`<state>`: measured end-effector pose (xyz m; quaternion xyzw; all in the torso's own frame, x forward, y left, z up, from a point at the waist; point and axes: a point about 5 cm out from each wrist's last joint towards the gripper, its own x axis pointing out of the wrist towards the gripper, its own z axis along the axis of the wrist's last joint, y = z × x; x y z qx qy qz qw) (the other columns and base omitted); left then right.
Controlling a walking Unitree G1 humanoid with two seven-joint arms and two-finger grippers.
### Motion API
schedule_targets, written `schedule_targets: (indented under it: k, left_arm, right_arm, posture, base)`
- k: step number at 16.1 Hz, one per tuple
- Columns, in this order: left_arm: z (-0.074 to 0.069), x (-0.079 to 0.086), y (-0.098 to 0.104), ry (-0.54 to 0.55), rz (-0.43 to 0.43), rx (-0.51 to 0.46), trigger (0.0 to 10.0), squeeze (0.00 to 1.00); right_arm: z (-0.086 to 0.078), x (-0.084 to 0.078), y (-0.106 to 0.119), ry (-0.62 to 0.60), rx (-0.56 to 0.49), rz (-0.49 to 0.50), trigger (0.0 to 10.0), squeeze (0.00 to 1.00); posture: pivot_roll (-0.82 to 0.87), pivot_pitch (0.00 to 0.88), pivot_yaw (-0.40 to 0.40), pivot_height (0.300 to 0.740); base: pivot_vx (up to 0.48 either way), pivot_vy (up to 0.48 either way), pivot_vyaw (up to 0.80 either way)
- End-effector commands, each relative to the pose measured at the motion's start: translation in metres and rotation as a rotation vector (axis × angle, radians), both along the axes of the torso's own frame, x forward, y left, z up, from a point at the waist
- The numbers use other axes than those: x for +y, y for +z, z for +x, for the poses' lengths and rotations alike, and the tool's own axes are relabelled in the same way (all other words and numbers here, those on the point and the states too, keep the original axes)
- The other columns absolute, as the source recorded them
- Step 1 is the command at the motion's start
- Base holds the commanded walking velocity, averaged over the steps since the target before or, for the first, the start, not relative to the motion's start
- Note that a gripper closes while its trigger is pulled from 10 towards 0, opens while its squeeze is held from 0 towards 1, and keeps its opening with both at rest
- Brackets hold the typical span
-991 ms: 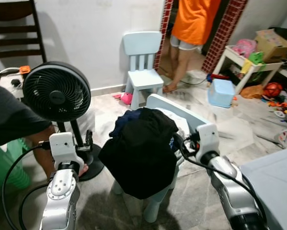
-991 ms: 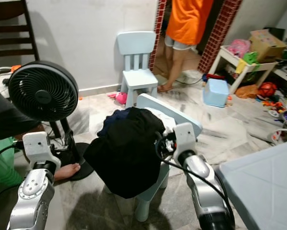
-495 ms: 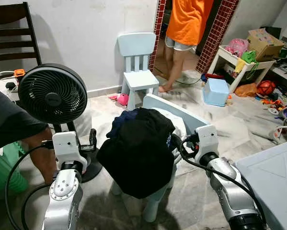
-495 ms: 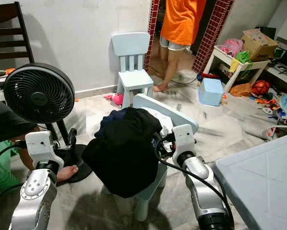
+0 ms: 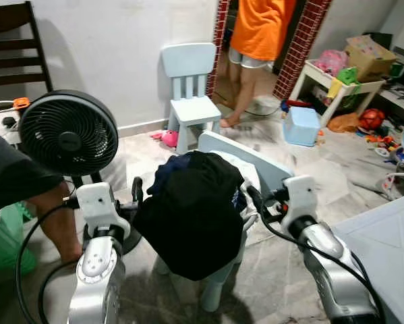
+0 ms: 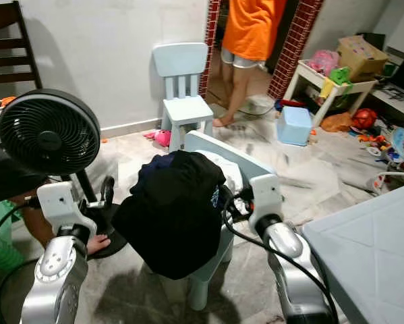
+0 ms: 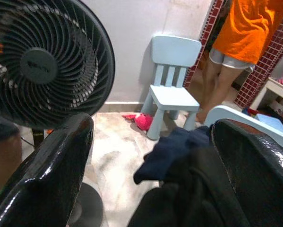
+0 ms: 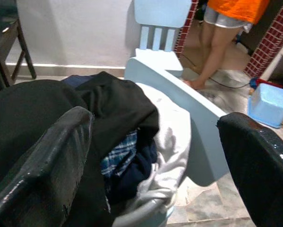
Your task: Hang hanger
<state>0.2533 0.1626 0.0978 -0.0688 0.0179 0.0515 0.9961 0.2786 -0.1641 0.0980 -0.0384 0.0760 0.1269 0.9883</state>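
Approaching: I judge this to be the reach-in step, nothing gripped yet, with both my arms raised either side of the clothes heap.
Hanger: I cannot make one out; it may be buried in the heap, but the folds are too dark to tell.
Clothes heap [image 5: 196,212]: a black garment draped over the top, with dark blue, checked and white cloth under it, piled on the near pale blue chair [image 5: 255,158] and hanging down over its front edge.
Left claw [image 7: 146,156]: fingers spread wide, empty, just beside the heap's left side.
Right claw [image 8: 155,156]: fingers spread wide, empty, near the heap's right side and looking over the white cloth.
Next move: by my reckoning I must find the hanger first, probably by lifting or parting the black garment, then pinch it firmly enough that it does not slip.
Floor [image 5: 336,179]: pale marble-look tiles.
Room: a black standing fan [image 5: 68,133] to my left, a second small blue chair [image 5: 188,84] by the white wall, a person in an orange top [image 5: 259,30] standing in the doorway, another person's leg [image 5: 56,223] beside the fan, a blue box [image 5: 301,126] and toys on the right.
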Motion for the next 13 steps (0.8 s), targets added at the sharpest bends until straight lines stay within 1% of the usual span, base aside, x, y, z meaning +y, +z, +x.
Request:
schedule_targets:
  k: [1, 2, 4, 5, 7, 9, 12, 13]
  left_arm:
    - [-0.001, 0.000, -0.007, 0.005, -0.012, 0.040, 10.0, 0.00]
    - [0.003, 0.002, -0.009, 0.002, -0.029, 0.047, 10.0, 0.00]
    - [0.019, 0.002, -0.014, -0.005, -0.075, 0.079, 10.0, 0.00]
    - [0.025, -0.003, -0.016, -0.032, -0.100, 0.099, 10.0, 0.00]
    - [0.036, -0.010, -0.016, -0.070, -0.092, 0.101, 10.0, 0.00]
    - [0.042, -0.020, -0.014, -0.107, -0.103, 0.088, 10.0, 0.00]
    - [0.054, -0.029, -0.026, -0.118, -0.204, 0.145, 10.0, 0.00]
    - [0.055, -0.030, -0.027, -0.119, -0.217, 0.151, 10.0, 0.00]
  right_arm:
    - [-0.004, -0.006, 0.004, -0.024, -0.004, -0.001, 10.0, 0.00]
    - [-0.009, -0.006, 0.005, -0.023, 0.001, 0.000, 10.0, 0.00]
    - [-0.017, -0.009, 0.006, -0.018, 0.011, -0.013, 10.0, 0.00]
    - [-0.022, -0.014, 0.007, -0.026, 0.018, -0.020, 10.0, 0.00]
    - [-0.027, -0.020, 0.009, -0.043, 0.028, -0.034, 10.0, 0.00]
    - [-0.034, -0.025, 0.011, -0.058, 0.035, -0.050, 10.0, 0.00]
    - [-0.042, -0.027, 0.011, -0.059, 0.053, -0.060, 10.0, 0.00]
    - [-0.043, -0.027, 0.012, -0.057, 0.056, -0.061, 10.0, 0.00]
  posture:
    - [-0.06, 0.000, -0.108, 0.740]
    - [-0.07, 0.000, -0.111, 0.740]
    - [-0.10, 0.000, -0.115, 0.740]
    - [-0.12, 0.000, -0.114, 0.740]
    - [-0.14, 0.000, -0.111, 0.740]
    - [-0.16, 0.000, -0.104, 0.740]
    - [-0.19, 0.008, -0.109, 0.740]
    - [-0.20, 0.010, -0.111, 0.740]
  base:
    - [0.000, 0.000, 0.00]
    - [0.000, 0.000, 0.00]
    - [0.000, 0.000, 0.00]
    - [0.000, 0.000, 0.00]
    - [0.000, 0.000, 0.00]
    - [0.000, 0.000, 0.00]
    - [0.000, 0.000, 0.00]
    - [0.000, 0.000, 0.00]
